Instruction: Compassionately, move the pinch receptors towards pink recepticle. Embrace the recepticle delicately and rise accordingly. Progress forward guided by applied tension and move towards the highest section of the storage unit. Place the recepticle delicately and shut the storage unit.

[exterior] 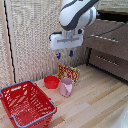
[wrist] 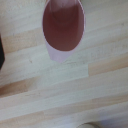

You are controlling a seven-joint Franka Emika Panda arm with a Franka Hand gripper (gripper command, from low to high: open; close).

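The pink recepticle (exterior: pixel 66 87) is a pale pink cup standing upright on the wooden floor, beside the red bowl. In the wrist view I look down into its open mouth (wrist: pixel 63 29); it looks empty inside. My gripper (exterior: pixel 64 54) hangs well above the cup with its dark blue tips apart, nothing between them. One finger shows at the left edge of the wrist view. The storage unit (exterior: pixel 107 45) is a dark brown dresser at the exterior view's right. Its highest section (exterior: pixel 102 37) sticks out, pulled open, with a silver bar handle.
A low red bowl (exterior: pixel 51 81) sits by the cup. Behind them lies a patterned packet (exterior: pixel 68 72). A big red basket (exterior: pixel 27 104) stands at the exterior view's lower left. A lower drawer (exterior: pixel 109 61) is below the top one. A woven screen (exterior: pixel 35 35) backs the scene.
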